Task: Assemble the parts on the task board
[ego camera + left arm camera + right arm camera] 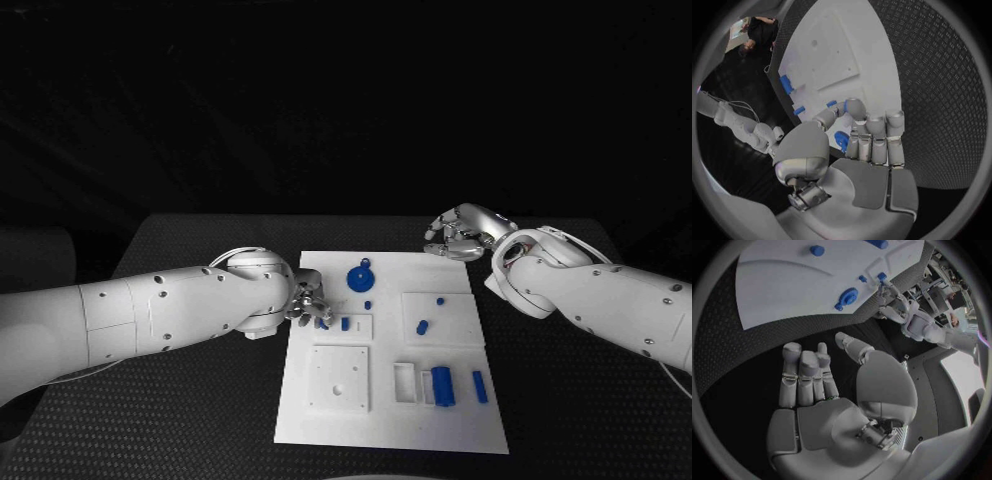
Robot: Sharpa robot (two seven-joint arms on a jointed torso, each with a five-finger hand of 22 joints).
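1. Head view: the white task board (447,410) lies mid-bench on the black bench (173,400), carrying blue parts.
2. The left robot hand (309,306) sits at the board's left edge, fingertips pinching a small blue peg (326,321).
3. The right robot hand (464,232) hovers off the board's far right corner, fingers curled in on nothing.
4. A round blue disc (361,277) lies near the far edge; a blue cylinder (443,386) lies near the right edge.

Head camera: high, facing down on the task board (378,400). Wrist cameras: close behind each hand, facing outward; all three share the board.
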